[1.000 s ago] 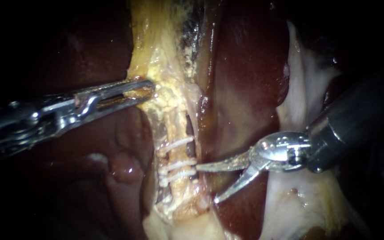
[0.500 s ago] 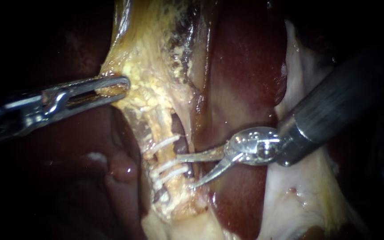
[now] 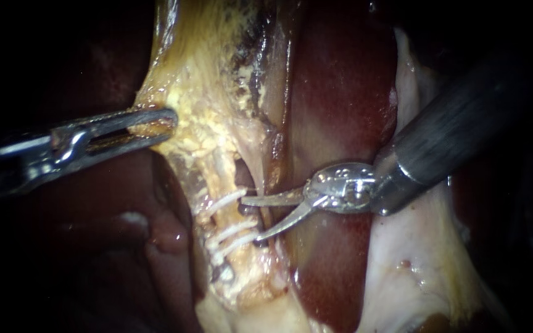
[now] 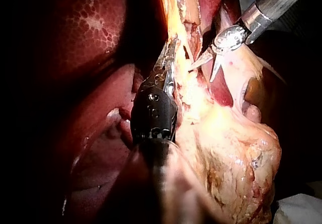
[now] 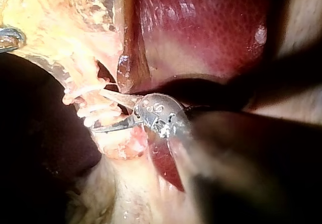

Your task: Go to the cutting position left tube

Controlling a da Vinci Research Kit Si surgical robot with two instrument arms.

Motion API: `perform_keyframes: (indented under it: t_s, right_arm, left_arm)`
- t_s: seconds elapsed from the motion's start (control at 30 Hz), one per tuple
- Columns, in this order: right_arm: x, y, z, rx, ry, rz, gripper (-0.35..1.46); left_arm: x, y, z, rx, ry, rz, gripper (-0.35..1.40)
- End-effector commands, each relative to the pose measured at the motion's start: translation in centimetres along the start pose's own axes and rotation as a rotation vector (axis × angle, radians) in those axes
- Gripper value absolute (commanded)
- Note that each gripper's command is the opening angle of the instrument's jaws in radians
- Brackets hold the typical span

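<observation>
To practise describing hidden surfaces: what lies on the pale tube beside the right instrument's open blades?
Three white clips cross the pale yellowish tube: one alone, two close together. The slender metal right instrument stands beside it, jaws open. The tube's back is covered.

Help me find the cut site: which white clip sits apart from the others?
The upper clip, by the right instrument's upper blade; the other two clips lie close together below it.
</observation>
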Motion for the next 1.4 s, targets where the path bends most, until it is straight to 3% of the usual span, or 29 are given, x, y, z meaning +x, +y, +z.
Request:
perform_keyframes:
  t_s: [0.03,0.23,0.53,0.87,1.1,1.4]
  right_arm:
    - [-0.01,0.02,0.02,-0.004,0.002,0.0,1.08]
    - [-0.02,0.12,0.08,-0.007,-0.001,0.001,1.08]
    - [0.03,0.15,0.14,0.004,-0.003,0.003,1.08]
    - [0.14,0.05,0.26,0.109,0.034,-0.001,1.04]
    - [0.18,0.06,0.49,0.158,0.042,-0.003,1.04]
    - [0.26,0.07,0.69,0.246,0.097,-0.01,1.04]
  left_arm:
    - [0.0,0.0,0.0,0.0,0.0,0.0,-0.35]
    - [0.0,-0.01,-0.01,-0.001,0.0,0.0,-0.35]
    - [0.0,-0.03,-0.02,0.0,-0.003,-0.001,-0.35]
    - [0.0,-0.02,-0.01,0.0,-0.003,0.0,-0.35]
    - [0.0,-0.01,0.0,0.001,-0.003,0.0,-0.35]
    - [0.01,0.08,0.05,0.003,-0.003,0.002,-0.35]
